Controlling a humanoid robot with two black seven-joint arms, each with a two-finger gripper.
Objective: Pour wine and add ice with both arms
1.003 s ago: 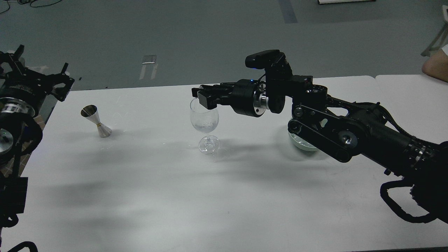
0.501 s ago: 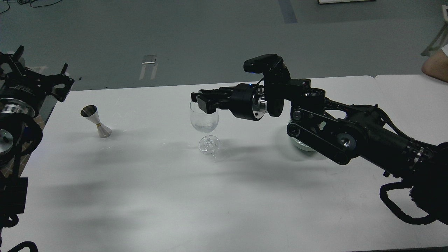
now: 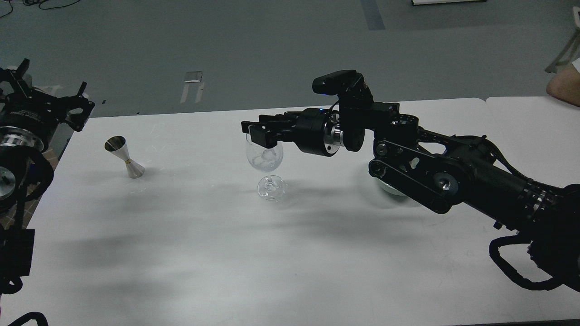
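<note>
A clear wine glass [image 3: 264, 156] stands upright mid-table. A small clear ice cube [image 3: 268, 156] lies in its bowl. My right gripper [image 3: 254, 132] hovers level at the glass's rim, just above the bowl. Its two black fingers stand a little apart with nothing seen between them. My left gripper [image 3: 52, 80] is at the far left, off the table's left edge. Its claws are spread wide and it is empty. No wine or bottle is in view.
A steel jigger [image 3: 125, 156] stands on the white table [image 3: 190, 235] at the left. A pale green bowl [image 3: 389, 188] sits mostly hidden behind my right forearm. A person's elbow [image 3: 562, 86] shows at the far right edge.
My right gripper has crept left over the glass's rim. An ice cube now shows more clearly inside the bowl. The left arm has barely moved.
</note>
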